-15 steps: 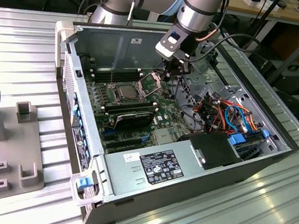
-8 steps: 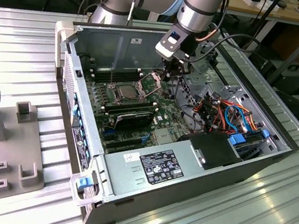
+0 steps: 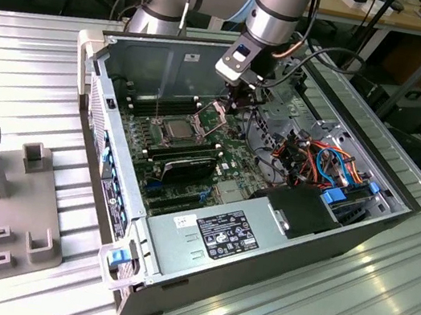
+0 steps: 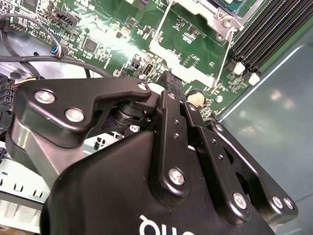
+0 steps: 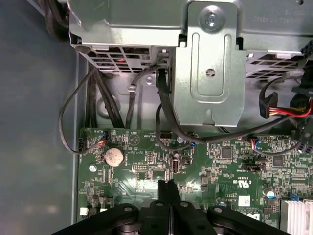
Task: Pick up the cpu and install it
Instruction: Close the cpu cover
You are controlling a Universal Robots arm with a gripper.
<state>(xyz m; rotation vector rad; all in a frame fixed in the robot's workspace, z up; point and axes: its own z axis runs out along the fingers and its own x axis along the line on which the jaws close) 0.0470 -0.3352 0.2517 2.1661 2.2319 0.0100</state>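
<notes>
In the exterior view the cpu [image 3: 176,129], a small silvery square, lies flat in the socket on the green motherboard [image 3: 235,158] inside the open computer case. The hinged metal socket frame [image 3: 216,113] stands raised beside it, toward the exterior view's right. My gripper [image 3: 243,102] hangs just above and to the right of that frame. Both wrist views show the fingertips [image 5: 167,186] pressed together with nothing between them, close over the board. In the second wrist view the fingertips [image 4: 168,81] point at the edge of the open frame [image 4: 188,54].
A long black card [image 3: 181,164] lies in front of the socket. The power supply [image 3: 213,235] fills the near corner. A drive cage [image 5: 210,58] and coloured cables [image 3: 323,165] crowd the exterior view's right. A coin battery [image 5: 113,156] sits near the fingertips. A grey fixture [image 3: 0,194] stands outside the case.
</notes>
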